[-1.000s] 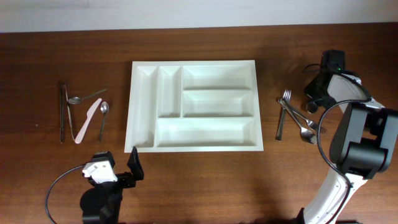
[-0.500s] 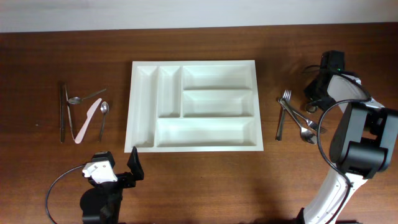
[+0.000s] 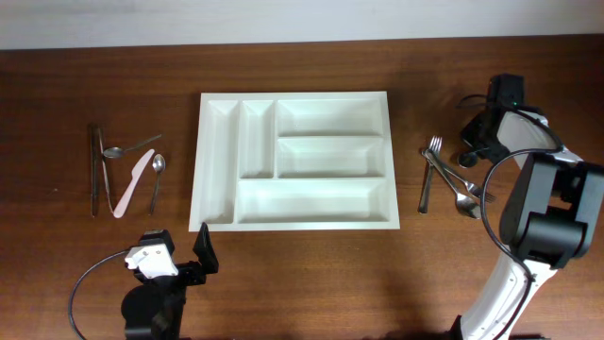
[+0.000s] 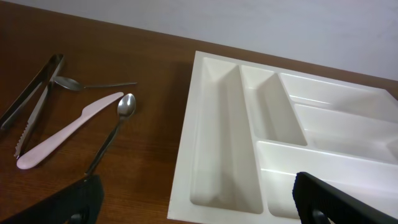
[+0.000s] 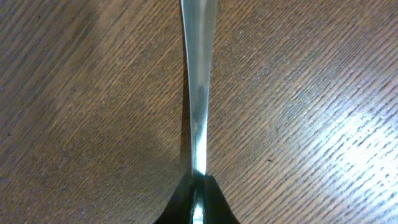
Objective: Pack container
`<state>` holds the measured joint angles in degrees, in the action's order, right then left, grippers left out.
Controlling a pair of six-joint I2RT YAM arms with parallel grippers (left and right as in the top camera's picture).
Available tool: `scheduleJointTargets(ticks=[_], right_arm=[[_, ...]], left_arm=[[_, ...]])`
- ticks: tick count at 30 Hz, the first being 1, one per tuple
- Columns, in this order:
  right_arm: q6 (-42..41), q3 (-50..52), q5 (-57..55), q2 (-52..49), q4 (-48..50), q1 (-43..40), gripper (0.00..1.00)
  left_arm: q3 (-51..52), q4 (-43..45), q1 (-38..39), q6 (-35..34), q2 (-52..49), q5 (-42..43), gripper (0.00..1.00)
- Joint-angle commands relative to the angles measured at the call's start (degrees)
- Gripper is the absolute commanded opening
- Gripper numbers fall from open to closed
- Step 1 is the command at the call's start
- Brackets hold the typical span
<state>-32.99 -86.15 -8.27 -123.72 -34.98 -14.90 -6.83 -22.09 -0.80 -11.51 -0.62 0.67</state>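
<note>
- The container (image 3: 311, 200), a white tray with 5 compartments, lies flat in the middle of the table (image 3: 94, 76), its long sides parallel to the far edge.
- We see 2 narrow compartments on its left part and 3 long ones on its right part.
- The left gripper (image 4: 196, 183) hovers near the table's near edge, just off the container's near left corner, with its jaws spread wide and nothing between them.
- Toward the table's left edge, well apart from the container, lie tongs (image 3: 95, 170), a spoon (image 3: 127, 147), a pale pink knife (image 3: 132, 184) and a small spoon (image 3: 156, 179).
- Toward the table's right edge lie 2 forks (image 3: 429, 170) and some spoons (image 3: 460, 194), overlapping in 1 cluster.
- The right gripper (image 5: 196, 202) sits at that cluster, low over the wood, its jaws pressed together and pinching a thin metal handle (image 5: 198, 74).
- We cannot tell which utensil that handle belongs to.
</note>
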Motion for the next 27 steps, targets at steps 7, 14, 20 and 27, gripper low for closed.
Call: scheduleJointTargets(ticks=[7,14,20,27], right_arm=[[5.8,1.1,5.8,-4.2,-2.6,-0.7,0.04],[11.8,-7.8,7.7,-1.4,-7.7,-0.6,0.04],[14.8,-15.3,7.7,-1.0,-12.6,-0.6,0.04],[18.1,-18.0,11.3,-1.0,-14.3,-0.5,0.04]], left_arm=[[0.2,0.0,-0.2,0.9,0.3,0.0,0.99],[0.2,0.0,-0.2,0.9,0.3,0.0,0.99],[0.2,0.0,-0.2,0.9,0.3,0.0,0.99],[0.2,0.0,-0.2,0.9,0.3,0.0,0.99]])
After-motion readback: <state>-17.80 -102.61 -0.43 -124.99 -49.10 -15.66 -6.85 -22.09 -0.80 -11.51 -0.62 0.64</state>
